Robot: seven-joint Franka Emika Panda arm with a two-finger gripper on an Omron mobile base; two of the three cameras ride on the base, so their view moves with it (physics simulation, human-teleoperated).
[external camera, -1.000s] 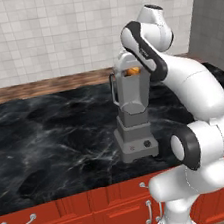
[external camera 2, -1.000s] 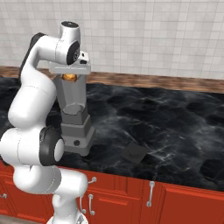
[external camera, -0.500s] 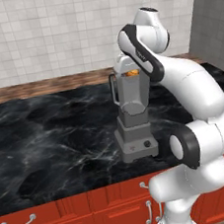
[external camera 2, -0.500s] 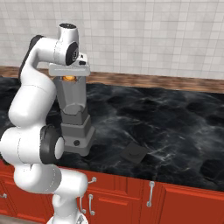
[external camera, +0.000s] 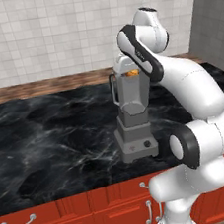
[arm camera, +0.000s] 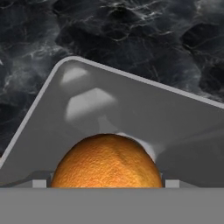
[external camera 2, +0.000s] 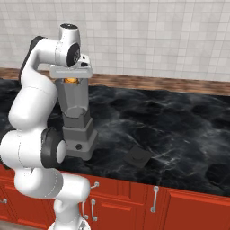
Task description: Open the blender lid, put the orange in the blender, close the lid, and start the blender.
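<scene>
One small round orange fruit (arm camera: 107,161) sits at the near edge of the hand view, just beyond a flat grey band, with the open mouth of the tall grey tapered square blender jar (arm camera: 131,127) spread beyond it. From the base views the orange shows as a bright spot at the very top of the jar, directly under the hand, so it is held just inside the opening so that it can fall straight down the jar rather than strike the rim. I judge the hand is clamped on the orange, since the fruit stays at the top of the jar instead of lying at its bottom, though the fingers themselves are hidden.

The blender (external camera: 133,116) stands upright on the black marbled stone worktop (external camera: 48,141), its handle turned to the left in the left base view and its square base with the black knob facing the cabinets.

The small flat dark square lid (external camera 2: 137,156) lies on the worktop well to the right of the blender in the right base view, near the front edge. It is set aside there so the jar mouth is free, and it remains within reach for closing.

Farthest from the blender, a tiled wall rises behind the worktop.
</scene>
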